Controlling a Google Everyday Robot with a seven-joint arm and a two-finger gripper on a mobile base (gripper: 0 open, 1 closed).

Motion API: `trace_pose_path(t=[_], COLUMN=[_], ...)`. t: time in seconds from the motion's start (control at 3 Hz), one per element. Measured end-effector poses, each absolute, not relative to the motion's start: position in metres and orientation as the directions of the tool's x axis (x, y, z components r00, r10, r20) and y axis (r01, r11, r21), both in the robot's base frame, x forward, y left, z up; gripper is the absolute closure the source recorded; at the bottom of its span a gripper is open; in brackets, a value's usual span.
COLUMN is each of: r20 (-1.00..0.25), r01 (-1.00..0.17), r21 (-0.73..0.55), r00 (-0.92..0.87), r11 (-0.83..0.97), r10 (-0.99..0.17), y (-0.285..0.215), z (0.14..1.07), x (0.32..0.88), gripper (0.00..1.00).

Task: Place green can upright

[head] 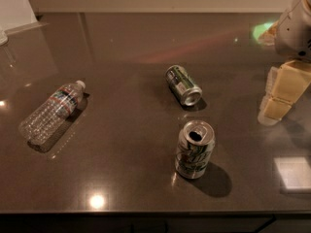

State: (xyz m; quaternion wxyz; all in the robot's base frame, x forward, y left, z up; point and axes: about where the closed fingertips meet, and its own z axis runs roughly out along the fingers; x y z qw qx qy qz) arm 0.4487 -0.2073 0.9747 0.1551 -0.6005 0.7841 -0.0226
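The green can [183,85] lies on its side in the middle of the dark table [126,144]. Its body is dark green with a white label patch, and its silver end faces the front right. My gripper [273,114] hangs at the right edge of the view, well above the table. It is to the right of the green can and well apart from it. It holds nothing that I can see.
A silver-white can with a green swirl logo [194,149] stands upright in front of the green can, its top open. A clear plastic water bottle [52,111] lies on its side at the left. The table's front edge runs along the bottom of the view.
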Motion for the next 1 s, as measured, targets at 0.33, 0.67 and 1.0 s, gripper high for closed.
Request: trace_pose_path(t=[0.33, 0.67, 1.0], r20=[-0.222, -0.217, -0.215], r01=[-0.936, -0.935, -0.92], r21=[-0.201, -0.177, -0.142], r00=[-0.243, -0.268, -0.331], r11=[0.288, 0.308, 0.364], r10=[-0.944, -0.939, -0.919], y=[-0.186, -0.159, -0.132], z=[0.971, 0.965, 0.959], x=[0.468, 0.488, 0.508], gripper=[0.0, 0.0, 0.0])
